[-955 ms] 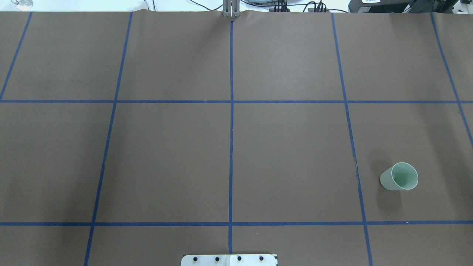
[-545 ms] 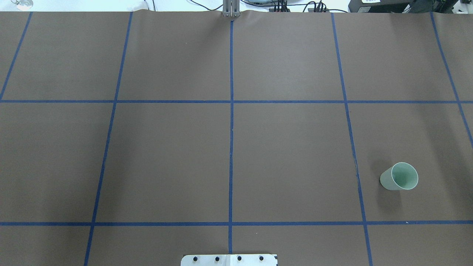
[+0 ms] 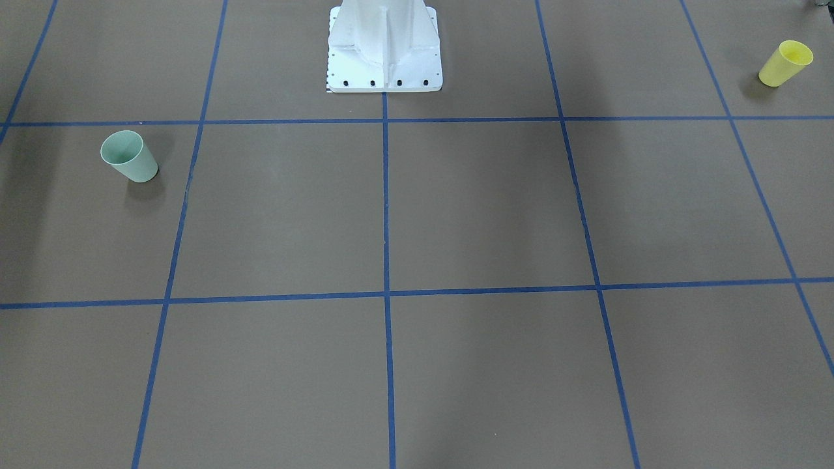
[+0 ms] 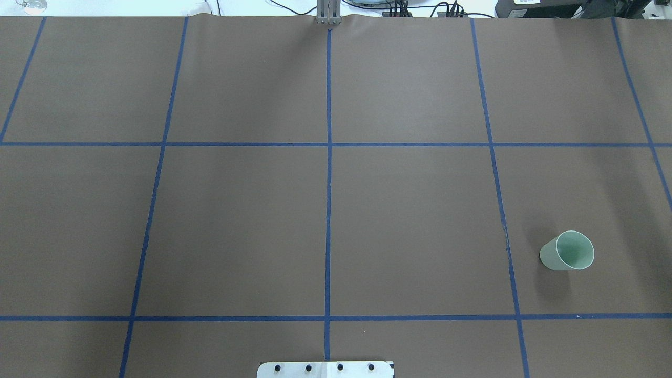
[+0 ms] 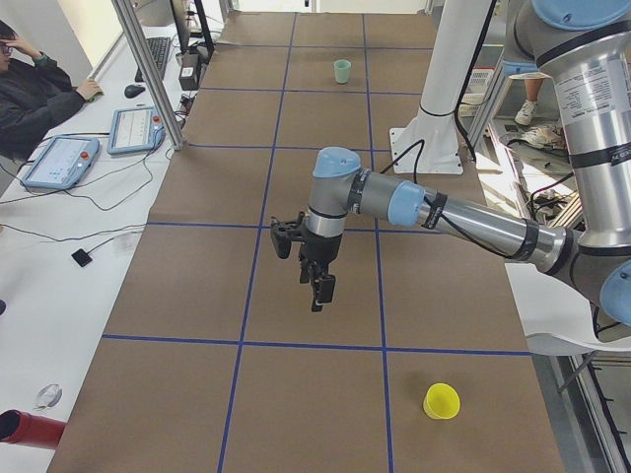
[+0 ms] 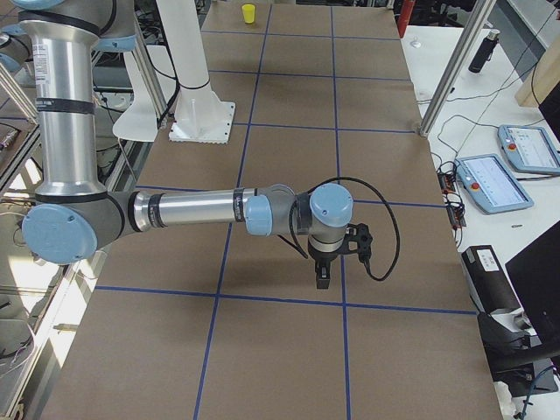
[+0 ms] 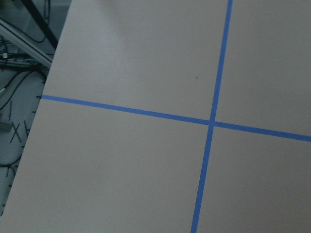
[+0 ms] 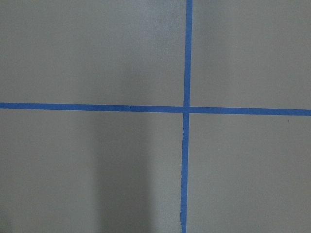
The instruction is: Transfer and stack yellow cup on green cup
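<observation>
Table of brown paper, both arms out over it, two cups far apart.

Brown table (image 4: 236, 226) gridded in blue tape (image 4: 328, 210); white base mount (image 3: 384, 52) at my edge, on the centre line. My left arm (image 5: 463, 222) and right arm (image 6: 192, 210) each reach out low and level over the paper. Left gripper (image 5: 317, 296) hangs pointing down, clear of the surface. Right gripper (image 6: 322, 278) hangs the same way, just short of a tape line. Jaws on both: only the side views catch them; the left pair is spread wide open, but I cannot tell whether the right pair is spread or pressed together. Wrist cameras show tape crossings on bare paper. Green cup (image 4: 567, 251) stands upright, rim up, far out on my right side. Yellow cup (image 3: 785, 63) stands upright far out on my left, in the row level with my base, well apart from the left gripper.
</observation>
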